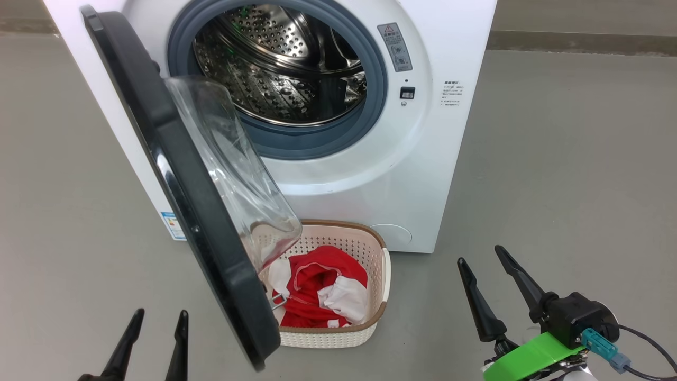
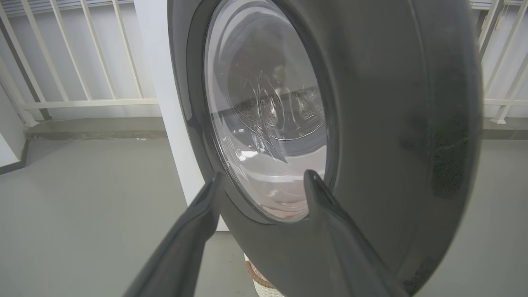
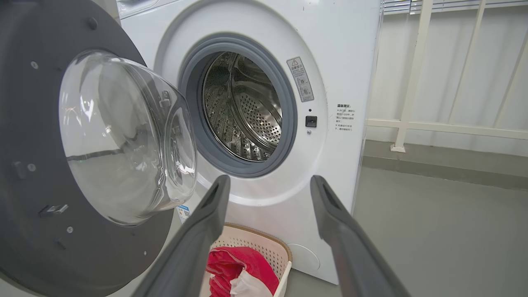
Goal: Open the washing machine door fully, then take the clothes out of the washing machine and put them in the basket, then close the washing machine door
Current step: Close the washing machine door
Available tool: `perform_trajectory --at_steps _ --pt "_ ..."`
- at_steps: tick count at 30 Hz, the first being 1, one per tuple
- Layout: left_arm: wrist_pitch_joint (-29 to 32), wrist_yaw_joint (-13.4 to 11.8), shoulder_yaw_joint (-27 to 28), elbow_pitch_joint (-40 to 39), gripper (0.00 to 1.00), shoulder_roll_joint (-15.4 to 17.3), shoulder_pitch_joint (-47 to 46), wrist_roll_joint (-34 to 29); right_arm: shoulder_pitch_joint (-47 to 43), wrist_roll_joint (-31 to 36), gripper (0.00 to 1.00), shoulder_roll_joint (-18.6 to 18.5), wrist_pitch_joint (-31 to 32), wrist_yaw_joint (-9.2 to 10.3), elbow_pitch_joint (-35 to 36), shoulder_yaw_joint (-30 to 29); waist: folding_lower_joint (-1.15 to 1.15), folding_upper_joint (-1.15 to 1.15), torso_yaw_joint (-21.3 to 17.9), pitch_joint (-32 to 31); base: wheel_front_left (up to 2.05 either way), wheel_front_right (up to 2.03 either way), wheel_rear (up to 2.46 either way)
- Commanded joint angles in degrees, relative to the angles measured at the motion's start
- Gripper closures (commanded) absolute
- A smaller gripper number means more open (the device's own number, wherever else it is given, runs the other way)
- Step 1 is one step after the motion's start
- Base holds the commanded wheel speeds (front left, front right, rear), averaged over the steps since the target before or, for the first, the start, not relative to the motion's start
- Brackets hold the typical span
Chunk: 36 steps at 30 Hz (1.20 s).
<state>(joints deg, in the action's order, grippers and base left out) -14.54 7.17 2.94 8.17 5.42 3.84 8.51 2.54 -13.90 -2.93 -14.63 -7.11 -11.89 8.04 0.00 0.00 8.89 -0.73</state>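
Observation:
The white washing machine point(image 1: 423, 174) stands ahead with its steel drum point(image 1: 280, 69) bare of clothes. Its black-rimmed door point(image 1: 180, 190) hangs open toward me, the glass bowl point(image 1: 232, 174) bulging over the basket. The cream basket point(image 1: 378, 275) sits on the floor at the machine's foot and holds the red and white clothes point(image 1: 322, 293). My left gripper point(image 1: 158, 317) is open, low at the left, just outside the door point(image 2: 392, 123). Lower right, my right gripper point(image 1: 481, 256) is open and holds nothing, facing the machine point(image 3: 342, 62), the basket point(image 3: 264, 245) and the clothes point(image 3: 231, 264).
Grey floor point(image 1: 571, 174) spreads right of the machine and left of the door. A white railing point(image 3: 445, 123) and a low kerb run behind the machine. The open door overhangs the basket's left end.

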Motion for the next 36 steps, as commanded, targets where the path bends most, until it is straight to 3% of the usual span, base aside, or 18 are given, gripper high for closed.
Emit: perform_trajectory --at_steps 1,13,14,15,16,22,29,33,34,36 --pt "-0.5 0.3 2.3 -1.0 0.0 0.3 -0.5 -0.5 1.2 -0.6 0.0 0.0 -0.4 -0.37 1.4 1.3 0.0 0.0 0.0 0.0 0.0 0.0 0.0" --pt "-0.5 0.3 1.7 -0.8 0.0 0.7 -1.3 -1.3 1.2 -0.7 0.0 0.0 -0.4 -0.37 1.5 1.0 0.0 0.0 0.4 0.1 0.0 0.0 0.0" --pt "-0.5 0.3 1.7 -0.8 0.05 0.7 -1.6 -1.0 1.2 -0.8 0.0 0.0 -0.4 -0.37 1.6 1.0 0.0 0.0 0.5 0.1 0.0 0.0 0.0" --pt "-0.5 0.3 1.9 -0.7 0.87 0.5 -1.9 -0.4 1.2 -0.8 0.0 0.0 -0.4 -0.37 1.6 0.9 0.0 0.0 0.6 0.1 0.0 0.0 0.0" --pt "-0.5 0.3 2.2 -0.6 1.0 0.4 -2.4 0.2 1.1 -0.8 0.0 0.0 -0.4 -0.37 1.6 0.8 0.0 0.0 0.7 0.1 0.0 0.0 0.0" --pt "-0.5 0.3 5.5 2.0 1.0 -1.4 -6.8 8.8 0.8 -1.0 0.0 0.0 -0.4 -0.37 1.6 0.7 0.0 0.0 1.1 -0.1 0.0 0.0 0.0" --pt "2.1 0.3 9.2 5.6 1.0 -2.4 -13.9 29.5 0.7 -1.5 0.0 0.0 -0.4 -0.37 1.5 0.6 0.0 0.0 1.1 -0.4 0.0 0.0 0.0" --pt "7.1 -1.6 11.0 3.9 1.0 -2.5 -17.0 41.6 0.5 -1.8 0.0 0.0 -0.4 -0.37 1.6 0.3 0.0 0.0 0.7 -0.4 0.0 0.0 0.0" --pt "7.1 -1.6 11.0 3.9 1.0 -2.5 -17.0 41.6 0.5 -1.8 0.0 0.0 -0.4 -0.37 1.6 0.3 0.0 0.0 0.7 -0.4 0.0 0.0 0.0" --pt "9.6 -3.9 11.4 2.0 1.0 -2.5 -18.1 47.5 0.4 -1.9 0.0 0.0 -0.4 -0.37 1.6 0.1 0.0 0.0 0.6 -0.4 0.0 0.0 0.0"
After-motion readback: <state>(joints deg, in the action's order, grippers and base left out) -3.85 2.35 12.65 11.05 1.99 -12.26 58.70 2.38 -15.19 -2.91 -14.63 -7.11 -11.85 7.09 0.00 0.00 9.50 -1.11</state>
